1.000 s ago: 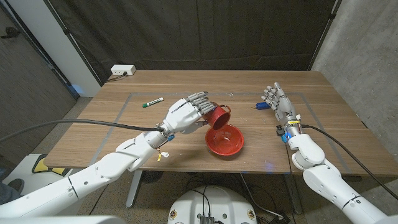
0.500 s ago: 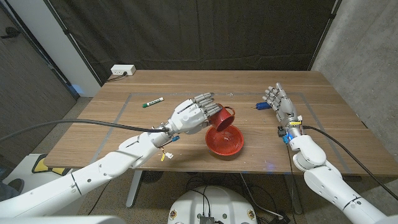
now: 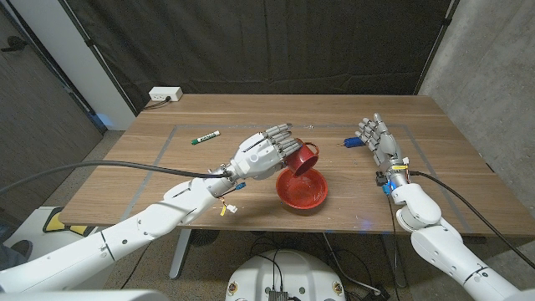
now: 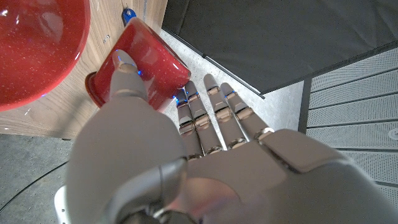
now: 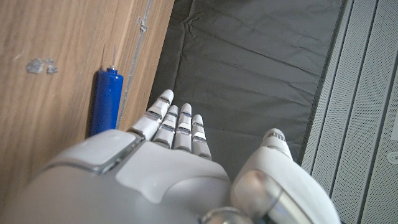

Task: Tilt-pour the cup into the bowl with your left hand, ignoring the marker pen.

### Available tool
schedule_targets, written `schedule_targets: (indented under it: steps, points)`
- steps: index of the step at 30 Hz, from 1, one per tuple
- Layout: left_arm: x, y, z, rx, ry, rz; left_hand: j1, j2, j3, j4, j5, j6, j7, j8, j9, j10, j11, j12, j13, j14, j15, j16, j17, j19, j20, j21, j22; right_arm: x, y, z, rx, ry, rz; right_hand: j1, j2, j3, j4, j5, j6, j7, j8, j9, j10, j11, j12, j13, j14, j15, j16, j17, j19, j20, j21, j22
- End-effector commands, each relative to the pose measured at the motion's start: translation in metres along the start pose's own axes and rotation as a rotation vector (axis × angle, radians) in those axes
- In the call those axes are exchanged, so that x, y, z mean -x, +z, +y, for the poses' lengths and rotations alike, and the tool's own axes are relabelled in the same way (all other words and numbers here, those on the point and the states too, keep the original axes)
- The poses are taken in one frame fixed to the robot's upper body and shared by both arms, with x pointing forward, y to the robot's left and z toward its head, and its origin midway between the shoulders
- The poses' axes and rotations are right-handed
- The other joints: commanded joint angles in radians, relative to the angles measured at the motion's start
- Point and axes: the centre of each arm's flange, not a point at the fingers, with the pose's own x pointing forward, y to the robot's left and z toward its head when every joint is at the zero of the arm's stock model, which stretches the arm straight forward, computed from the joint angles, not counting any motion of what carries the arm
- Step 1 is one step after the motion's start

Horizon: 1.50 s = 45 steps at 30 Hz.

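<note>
My left hand (image 3: 262,152) grips a red cup (image 3: 302,157) and holds it tilted over the far rim of the red bowl (image 3: 303,189), its mouth turned down toward the bowl. In the left wrist view the thumb lies on the cup's (image 4: 146,56) side, the other fingers (image 4: 214,106) wrap its far side, and the bowl (image 4: 37,50) sits just beside it. A green-capped marker pen (image 3: 203,136) lies on the table to the far left. My right hand (image 3: 378,142) is held above the table at the right, fingers straight and apart, holding nothing.
A small blue object (image 3: 351,141) lies just beside my right hand, seen as a blue cylinder (image 5: 104,102) in the right wrist view. A white power strip (image 3: 165,95) sits at the table's far left corner. A taped rectangle marks the tabletop.
My left hand has shifted slightly right and tipped the cup further over the bowl. The right hand has stayed put.
</note>
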Motion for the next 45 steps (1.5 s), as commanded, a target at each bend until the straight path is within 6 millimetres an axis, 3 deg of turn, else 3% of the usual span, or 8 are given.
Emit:
schedule_targets:
  steps: [1, 22, 45]
  points:
    - [0.002, -0.002, -0.003, 0.031, -0.017, 0.066, 0.07, 0.063, 0.157, 0.159, 0.006, 0.125, -0.044, 0.0, 0.006, 0.039, -0.043, 0.001, 0.001, -0.001, -0.125, 0.002, 0.0, -0.001, -0.098, -0.003, 0.001, -0.004, -0.001, -0.002, 0.003, 0.004, 0.01, 0.003, 0.01, -0.001, -0.002, 0.003, 0.007, 0.002, 0.005, 0.003, 0.011, -0.001, 0.008, 0.005, 0.004, -0.002, 0.004, 0.003, 0.006, 0.001, 0.001, 0.004]
    - [0.015, -0.024, -0.015, 0.241, -0.049, 0.374, 0.063, 0.048, 0.149, 0.16, 0.01, 0.127, -0.033, -0.002, 0.007, 0.047, -0.034, 0.002, 0.001, 0.017, -0.119, 0.005, 0.0, 0.017, -0.098, 0.0, 0.001, -0.006, -0.002, 0.003, 0.016, 0.007, 0.029, 0.003, 0.011, -0.002, -0.002, 0.002, 0.007, 0.001, 0.004, 0.003, 0.011, 0.002, 0.008, 0.005, 0.005, -0.002, 0.004, 0.003, 0.006, 0.002, 0.001, 0.004]
    - [0.035, -0.063, -0.073, 0.688, -0.092, 0.861, 0.058, 0.045, 0.146, 0.164, 0.013, 0.124, -0.017, -0.005, 0.008, 0.046, -0.015, 0.002, 0.002, 0.021, -0.108, 0.004, 0.0, 0.019, -0.085, -0.003, 0.002, -0.017, 0.0, 0.007, 0.025, 0.007, 0.033, 0.003, 0.011, -0.003, -0.003, 0.002, 0.008, 0.001, 0.004, 0.003, 0.011, 0.0, 0.007, 0.005, 0.004, -0.002, 0.004, 0.003, 0.006, 0.001, 0.001, 0.004]
